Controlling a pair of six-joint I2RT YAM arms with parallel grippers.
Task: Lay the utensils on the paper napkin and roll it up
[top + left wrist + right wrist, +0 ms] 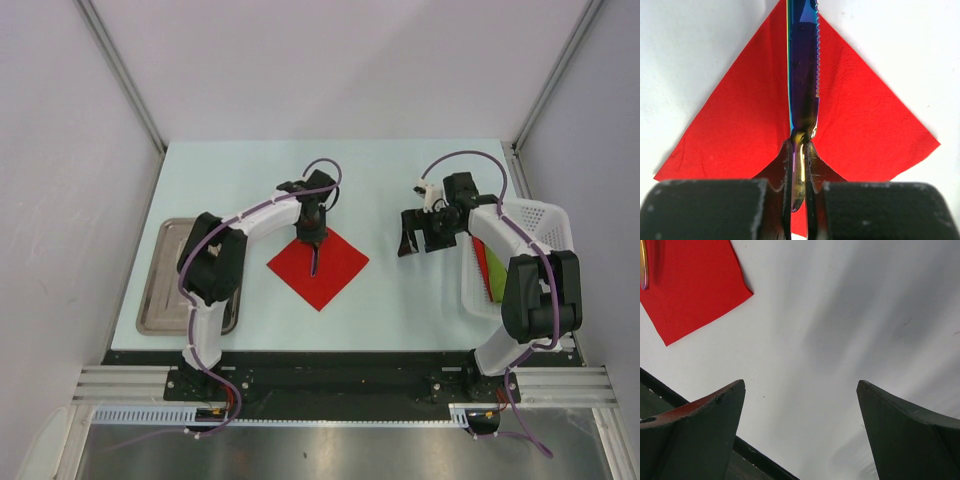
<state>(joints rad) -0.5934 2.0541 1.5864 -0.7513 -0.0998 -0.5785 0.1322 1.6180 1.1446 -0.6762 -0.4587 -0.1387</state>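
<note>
L tool (799, 146) clamped tight on a dark blue serrated metal knife (804, 70), blade over the flat red square paper napkin (725, 135), mid pale bench (400, 310). R tool (801, 385) gapes wide, empty.

The left arm reaches forward and bends inward. The left tool (313, 238) points down, its fingers (785, 167) pinched tight on the handle of a knife (804, 75). The right arm folds inward, and the right tool (418, 235) hangs with jaws spread wide.
</note>
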